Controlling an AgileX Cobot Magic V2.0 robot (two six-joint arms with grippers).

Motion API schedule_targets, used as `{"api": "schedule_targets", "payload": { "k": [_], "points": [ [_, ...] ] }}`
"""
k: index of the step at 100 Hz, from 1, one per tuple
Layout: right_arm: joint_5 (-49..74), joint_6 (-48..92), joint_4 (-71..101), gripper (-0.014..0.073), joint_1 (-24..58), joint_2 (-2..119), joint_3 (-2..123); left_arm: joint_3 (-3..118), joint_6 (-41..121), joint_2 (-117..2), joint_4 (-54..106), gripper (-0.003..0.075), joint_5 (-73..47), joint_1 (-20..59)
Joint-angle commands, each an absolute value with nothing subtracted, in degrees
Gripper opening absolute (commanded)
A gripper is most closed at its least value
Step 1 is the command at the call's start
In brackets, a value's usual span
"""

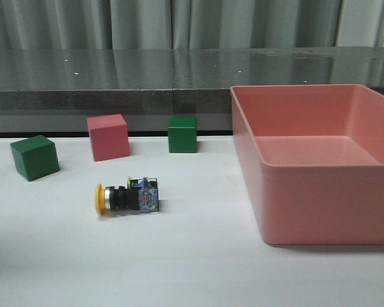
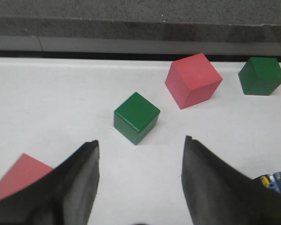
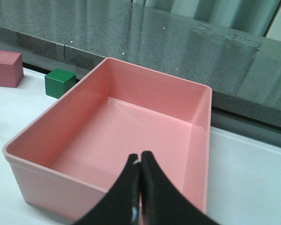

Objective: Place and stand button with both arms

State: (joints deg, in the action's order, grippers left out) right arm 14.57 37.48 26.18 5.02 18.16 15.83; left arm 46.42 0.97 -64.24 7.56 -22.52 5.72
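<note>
The button [image 1: 127,197] lies on its side on the white table, yellow cap to the left and blue-clear contact block to the right. Only a corner of its blue block [image 2: 274,182] shows in the left wrist view, beside one finger. My left gripper [image 2: 140,140] is open and empty above the table, with a green cube [image 2: 136,117] just beyond its fingertips. My right gripper [image 3: 140,154] is shut and hangs over the near wall of the pink bin [image 3: 47,192]. Neither arm shows in the front view.
A green cube [image 1: 34,157], a pink cube [image 1: 107,136] and a second green cube [image 1: 182,134] stand behind the button. The large pink bin [image 1: 320,211] fills the right side. A pink block [image 2: 18,176] shows beside the left finger. A dark ledge runs along the table's back.
</note>
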Motion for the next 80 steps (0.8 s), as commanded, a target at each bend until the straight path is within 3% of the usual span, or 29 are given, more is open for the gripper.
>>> {"api": "schedule_targets", "payload": {
  "k": [1,16,46,80],
  "points": [
    [11.9,37.6,26.9,-0.0060,4.8,18.5,17.4,48.5,1.2,-67.3,13.7,0.0364,-16.6,6.1],
    [14.7,37.6,26.9,-0.0060,4.8,18.5,17.4,51.4,7.5,-73.2,13.8,0.0364,-19.5,6.1],
    [17.4,37.6,26.9,-0.0060,4.8,18.5,17.4,69.2,29.1,-86.1,17.7,0.0364,-46.2,6.1],
    [17.2,37.6,26.9,-0.0060,4.8,18.5,17.4,74.5,87.9,-91.7,49.2,0.0364,-57.6,5.4]
  ]
}}
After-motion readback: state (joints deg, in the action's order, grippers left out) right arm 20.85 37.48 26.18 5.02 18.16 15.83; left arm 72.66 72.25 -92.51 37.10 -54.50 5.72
